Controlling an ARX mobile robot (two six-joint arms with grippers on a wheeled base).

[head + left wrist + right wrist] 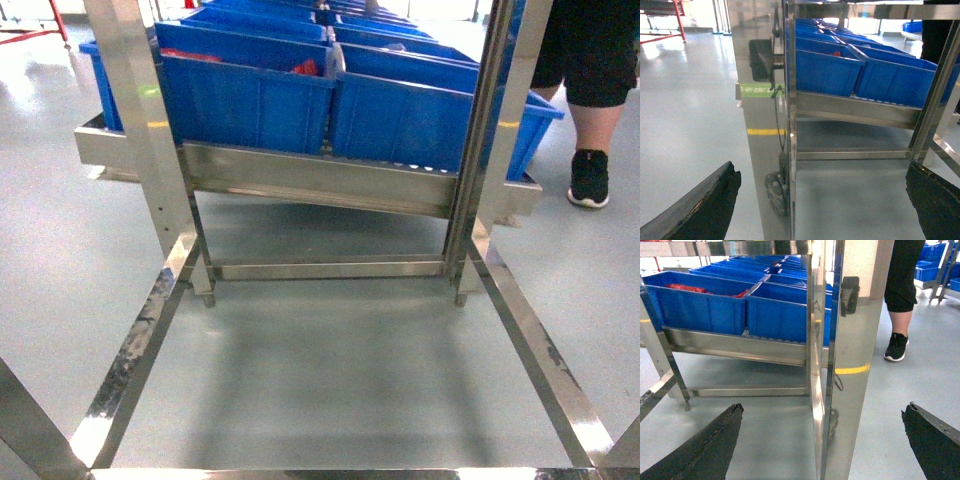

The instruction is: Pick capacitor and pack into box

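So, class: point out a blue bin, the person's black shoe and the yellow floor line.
Blue bin point(245, 103): head view, on its front wall.
Black shoe point(896, 347): right wrist view, on the shoe's side.
Yellow floor line point(765, 132): left wrist view, mid-stripe as mirrored in the steel post.

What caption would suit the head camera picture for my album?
Blue plastic bins lined up on a steel rack, a bystander's black shoe on the grey floor alongside.

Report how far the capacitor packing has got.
Nothing looks done: no pink box and no clear capacitor shows in any view. In hand: nothing; the left gripper and right gripper are open and empty, facing the steel rack of blue bins. Picking and packing both remain.
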